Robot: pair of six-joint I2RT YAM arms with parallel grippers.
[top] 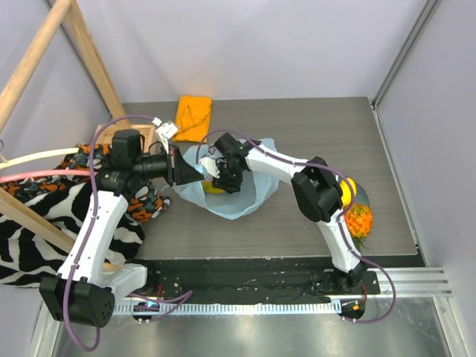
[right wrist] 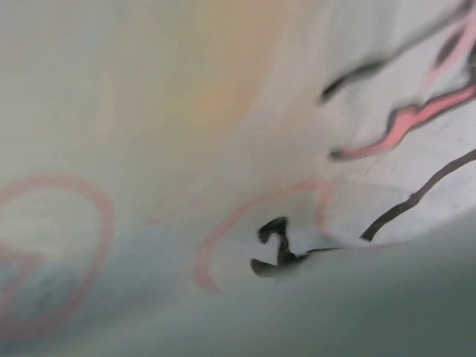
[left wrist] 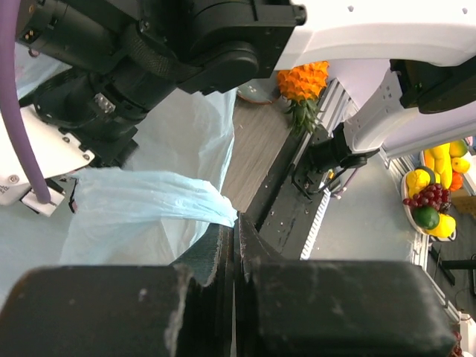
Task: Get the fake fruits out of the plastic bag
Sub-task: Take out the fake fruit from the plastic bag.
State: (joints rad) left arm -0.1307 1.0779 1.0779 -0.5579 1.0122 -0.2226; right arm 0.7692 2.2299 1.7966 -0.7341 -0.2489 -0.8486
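Observation:
The light-blue plastic bag point(top: 249, 195) lies mid-table with its mouth facing up. My left gripper point(top: 192, 172) is shut on the bag's left edge; in the left wrist view the jaws point(left wrist: 238, 222) pinch a fold of pale blue plastic point(left wrist: 149, 199). My right gripper point(top: 223, 181) reaches into the bag's mouth, next to a yellow fruit point(top: 213, 188). Its wrist view shows only printed bag plastic point(right wrist: 223, 149) close up, so its fingers are hidden. An orange pineapple point(top: 360, 221) with a green crown lies outside the bag at the right, also in the left wrist view point(left wrist: 303, 80).
A folded orange cloth point(top: 193, 117) lies at the back. A zebra-striped cloth point(top: 44, 223) and a wooden frame point(top: 89, 52) are on the left. A plate point(top: 362, 195) with a yellow piece point(top: 348, 189) sits by the pineapple. A fruit bowl point(left wrist: 431, 195) stands off the table.

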